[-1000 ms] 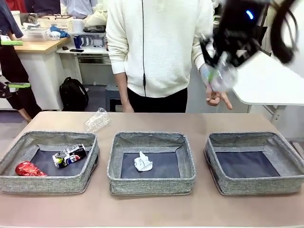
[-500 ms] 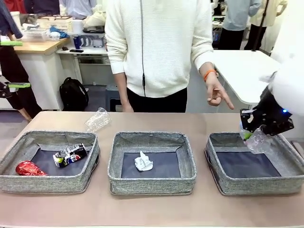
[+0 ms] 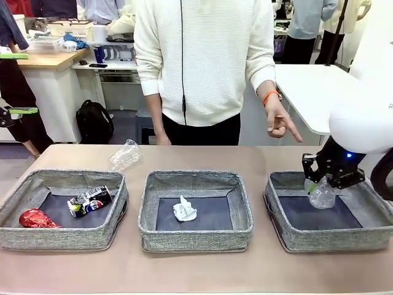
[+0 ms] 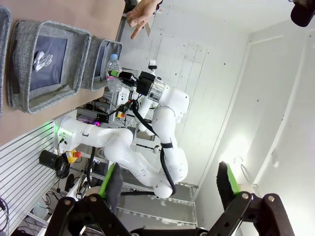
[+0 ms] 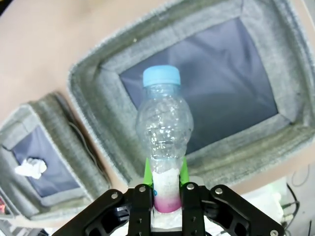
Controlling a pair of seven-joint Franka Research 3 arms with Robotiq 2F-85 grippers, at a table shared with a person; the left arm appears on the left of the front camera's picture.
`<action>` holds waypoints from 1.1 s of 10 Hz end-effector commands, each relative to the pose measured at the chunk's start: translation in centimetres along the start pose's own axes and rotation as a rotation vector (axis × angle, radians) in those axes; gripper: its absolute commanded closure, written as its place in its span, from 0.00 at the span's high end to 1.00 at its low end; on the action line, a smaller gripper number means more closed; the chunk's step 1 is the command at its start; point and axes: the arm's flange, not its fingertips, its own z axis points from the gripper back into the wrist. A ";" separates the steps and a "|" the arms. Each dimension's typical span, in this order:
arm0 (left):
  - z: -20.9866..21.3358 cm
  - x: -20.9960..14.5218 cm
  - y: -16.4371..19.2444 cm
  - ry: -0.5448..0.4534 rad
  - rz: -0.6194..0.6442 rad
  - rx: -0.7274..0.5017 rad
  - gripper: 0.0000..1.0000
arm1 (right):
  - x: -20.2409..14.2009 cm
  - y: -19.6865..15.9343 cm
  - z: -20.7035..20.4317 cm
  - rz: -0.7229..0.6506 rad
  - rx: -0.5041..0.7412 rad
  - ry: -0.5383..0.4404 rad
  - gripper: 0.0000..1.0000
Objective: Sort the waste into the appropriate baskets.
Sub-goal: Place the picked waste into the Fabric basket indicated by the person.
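Most of the right arm is running out of the front picture at the right edge, and the dark right hand is covering the pink label end of the clear bottle, so from the front only its crumpled transparent body is showing, hanging over the right basket. In the right wrist view the green pads are clenching the bottle at its pink band, and its long axis is running about level, crosswise to the hand, blue cap end pointing toward the table's far side over the basket's dark flat bottom; whether it is touching that bottom is hard to judge. The left hand is standing released, its fingers spread wide with nothing between them, aimed away from the table. In the middle basket of grey woven fabric the white paper ball is lying crumpled. In the left basket the red can is sitting at the near left, partly cut off by the wall, and the dark multicoloured can is lying on its side, tilted up to the right. The clear plastic container is lying on the bare table beyond the left basket, faint against the background. The person's hand is hanging beyond the table's far edge, a finger pointing down to the right.
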 end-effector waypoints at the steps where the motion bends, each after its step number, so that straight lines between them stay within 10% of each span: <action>1: -0.1 -0.1 -0.2 0.005 -0.022 -0.017 1.00 | -1.8 -1.1 -1.4 -0.025 0.027 -0.017 0.20; 3: -0.1 -0.1 -0.2 0.005 -0.022 -0.017 1.00 | -1.9 -1.2 -1.4 -0.023 0.034 -0.017 0.29; 4: -0.1 -0.1 -0.2 0.005 -0.022 -0.017 1.00 | -2.0 -1.3 -1.5 -0.020 0.044 -0.022 0.74; 6: -0.1 -0.1 -0.2 0.005 -0.022 -0.017 1.00 | -2.1 -1.4 -1.5 -0.026 0.043 -0.026 1.00; 11: -0.1 -0.1 -0.2 0.005 -0.022 -0.017 1.00 | -2.1 -1.6 -1.4 -0.054 0.088 -0.027 1.00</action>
